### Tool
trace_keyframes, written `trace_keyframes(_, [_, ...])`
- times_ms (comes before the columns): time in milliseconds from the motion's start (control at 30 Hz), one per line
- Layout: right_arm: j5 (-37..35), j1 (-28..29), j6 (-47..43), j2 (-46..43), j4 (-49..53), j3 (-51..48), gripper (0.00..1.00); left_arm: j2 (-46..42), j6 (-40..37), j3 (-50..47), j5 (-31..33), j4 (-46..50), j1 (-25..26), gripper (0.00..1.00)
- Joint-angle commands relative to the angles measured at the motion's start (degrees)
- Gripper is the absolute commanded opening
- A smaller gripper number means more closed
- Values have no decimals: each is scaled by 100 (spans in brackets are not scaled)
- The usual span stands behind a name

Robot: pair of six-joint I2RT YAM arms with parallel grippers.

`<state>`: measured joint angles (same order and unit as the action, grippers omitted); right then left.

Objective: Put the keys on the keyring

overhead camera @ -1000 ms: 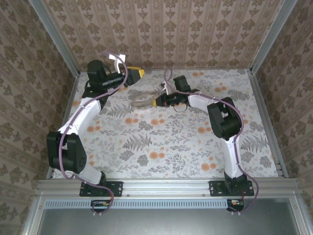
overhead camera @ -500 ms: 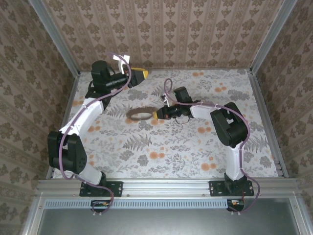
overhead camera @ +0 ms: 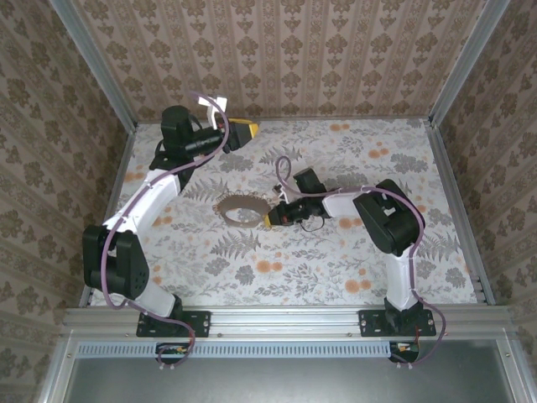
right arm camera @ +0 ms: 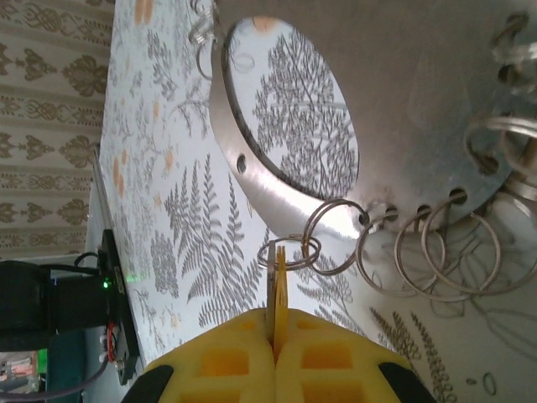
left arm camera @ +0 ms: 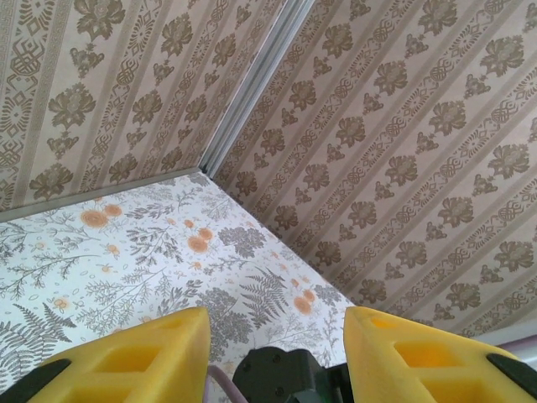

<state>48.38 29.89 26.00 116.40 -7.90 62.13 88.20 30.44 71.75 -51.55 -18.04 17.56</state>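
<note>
Over the floral table (overhead camera: 336, 260), right gripper (right arm camera: 275, 323) pinches a yellow key (right arm camera: 276, 273) at split rings (right arm camera: 331, 237) hung on the keyring (right arm camera: 256, 189); left gripper (left arm camera: 277, 332) hovers spread, empty

Tan wallpaper in striped damask covered the far wall (overhead camera: 285, 50), left wall (overhead camera: 42, 143) and right wall (overhead camera: 503, 143) of the enclosure, which met at grey metal posts (overhead camera: 92, 63) in the far corners. A cloth (overhead camera: 294, 252) printed with grey ferns and orange flowers lay flat across the table. A metal rail (overhead camera: 285, 319) ran along the near edge, with a dark grey panel (overhead camera: 285, 382) nearer still. The light was soft and even.
</note>
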Motion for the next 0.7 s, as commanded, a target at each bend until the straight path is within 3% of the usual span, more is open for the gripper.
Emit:
trace_keyframes(0, [-11, 65, 118, -346, -255, -257, 0, -234, 38, -64, 26, -41, 41, 46])
trace_keyframes(33, [-13, 82, 133, -424, -275, -354, 3, -242, 26, -59, 28, -29, 37, 46])
trace_keyframes(133, [19, 173, 134, -801, -248, -649, 27, -234, 24, -60, 31, -24, 46, 47])
trace_keyframes(200, [66, 233, 59, -1150, -132, -846, 38, -241, 20, -53, 24, -24, 48, 48])
trace_keyframes(400, [-186, 200, -417, -2189, 725, -1239, 54, -232, 52, -64, 55, -92, 77, 57])
trace_keyframes(500, [-304, 22, -461, -2637, 935, -1363, 65, -305, 57, -119, 145, -85, 81, 78])
trace_keyframes(567, [-378, -166, -474, -2947, 1053, -1392, 71, -401, 19, -206, 278, -72, 64, 100])
trace_keyframes(667, [-586, -524, -555, -3449, 1347, -1351, 87, -602, -1, -359, 570, 19, 13, 100])
